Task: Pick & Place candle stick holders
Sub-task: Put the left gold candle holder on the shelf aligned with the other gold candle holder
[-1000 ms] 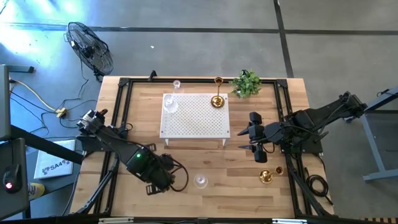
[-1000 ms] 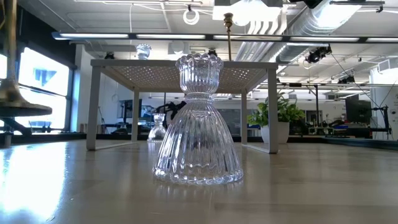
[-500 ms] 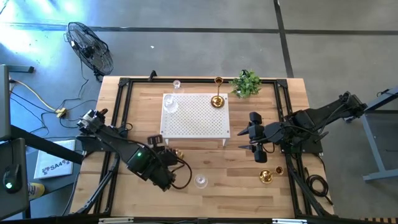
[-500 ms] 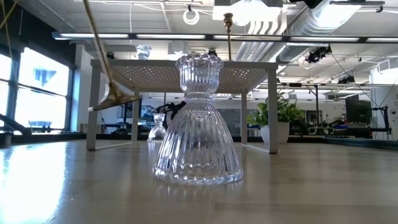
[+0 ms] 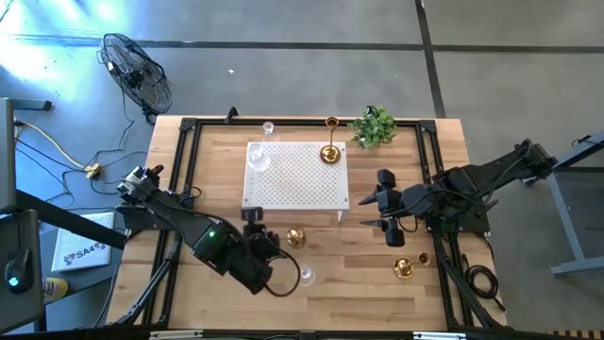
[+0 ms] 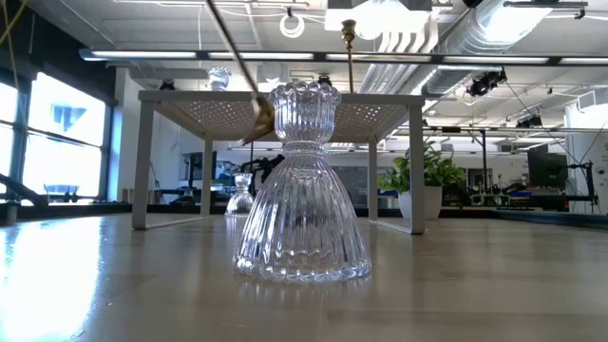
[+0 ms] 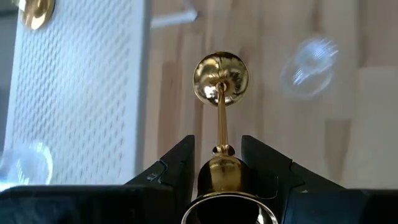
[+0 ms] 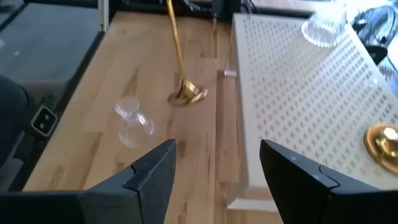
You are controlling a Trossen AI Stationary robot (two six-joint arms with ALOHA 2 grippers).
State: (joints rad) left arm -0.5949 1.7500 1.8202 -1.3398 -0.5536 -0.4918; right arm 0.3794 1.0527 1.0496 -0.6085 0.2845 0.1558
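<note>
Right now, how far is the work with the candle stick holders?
Not done yet: a glass holder and a gold holder stand on the white platform. In hand: the left hand grips a tall gold holder above the table, near the platform. Left: one glass holder and one gold holder on the table. The right hand waits open.

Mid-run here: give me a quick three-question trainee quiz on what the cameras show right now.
1. True or false: the left tool grips a tall slender brass candle stick holder.
2. Where does the squat ribbed clear glass candle stick holder stand? A) bare wooden table B) white perforated platform C) beside the small green leafy plant
3. Fill in: the right tool is ____ and holds nothing.

Key: 1 true; 2 A; 3 open.
</note>
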